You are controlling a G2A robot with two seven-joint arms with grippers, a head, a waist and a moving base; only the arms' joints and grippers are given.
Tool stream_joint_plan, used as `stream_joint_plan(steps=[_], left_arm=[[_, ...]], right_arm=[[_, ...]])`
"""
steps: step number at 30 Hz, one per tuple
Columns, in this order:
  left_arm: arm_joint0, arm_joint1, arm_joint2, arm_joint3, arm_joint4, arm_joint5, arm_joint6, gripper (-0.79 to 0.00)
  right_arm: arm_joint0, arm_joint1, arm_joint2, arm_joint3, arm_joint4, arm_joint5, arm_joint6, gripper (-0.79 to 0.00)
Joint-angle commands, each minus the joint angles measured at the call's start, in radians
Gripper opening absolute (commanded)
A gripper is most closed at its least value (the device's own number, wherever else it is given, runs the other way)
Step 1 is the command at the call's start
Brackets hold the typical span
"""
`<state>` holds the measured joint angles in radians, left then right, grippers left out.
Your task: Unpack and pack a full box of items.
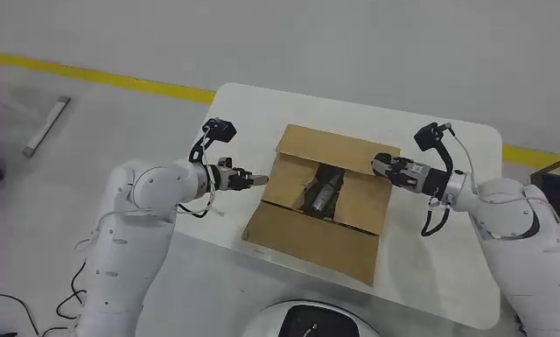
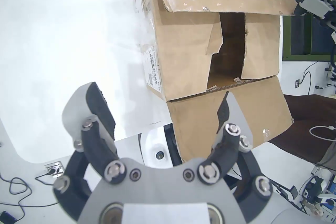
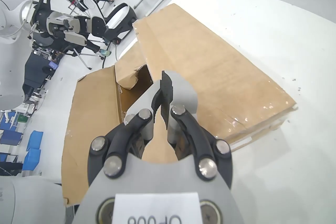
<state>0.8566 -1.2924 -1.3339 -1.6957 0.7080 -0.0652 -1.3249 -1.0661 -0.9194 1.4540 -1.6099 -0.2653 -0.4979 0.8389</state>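
A brown cardboard box (image 1: 306,241) stands mid-table with only its near flap spread outward. Dark items (image 1: 320,198) lie in its open middle; what they are I cannot make out. My left gripper (image 1: 255,179) hovers just off the box's left side, open and holding nothing. In the left wrist view its fingers (image 2: 92,104) stand wide apart facing the box wall (image 2: 183,51). My right gripper (image 1: 379,164) sits at the right end of the far flap. In the right wrist view this gripper (image 3: 163,93) is shut on the flap's edge (image 3: 210,64).
The white table (image 1: 262,109) has bare room behind the box and to its right. The near flap hangs close to the table's front edge. On the floor to the left lie a yellow line (image 1: 105,77) and a grey bar (image 1: 48,125).
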Motion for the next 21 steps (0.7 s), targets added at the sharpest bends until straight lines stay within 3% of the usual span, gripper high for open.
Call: stream_joint_plan(steps=[1, 6, 13, 21], left_arm=[[0.000, 0.000, 0.000, 0.000, 0.000, 0.000, 0.000, 0.000], [0.040, 0.011, 0.001, -0.040, 0.052, -0.087, 0.026, 0.000], [0.168, 0.051, -0.064, -0.130, 0.213, -0.274, -0.016, 0.000], [0.244, 0.065, -0.028, -0.150, 0.253, -0.317, 0.002, 0.000]], right_arm=[[-0.003, 0.000, -0.005, -0.006, -0.023, 0.015, -0.011, -0.785], [-0.004, 0.000, -0.017, -0.010, -0.059, 0.054, -0.023, -0.785], [-0.020, -0.001, -0.029, -0.028, -0.053, 0.080, -0.043, -0.785], [-0.022, 0.001, -0.030, -0.026, -0.041, 0.075, -0.041, -0.785]])
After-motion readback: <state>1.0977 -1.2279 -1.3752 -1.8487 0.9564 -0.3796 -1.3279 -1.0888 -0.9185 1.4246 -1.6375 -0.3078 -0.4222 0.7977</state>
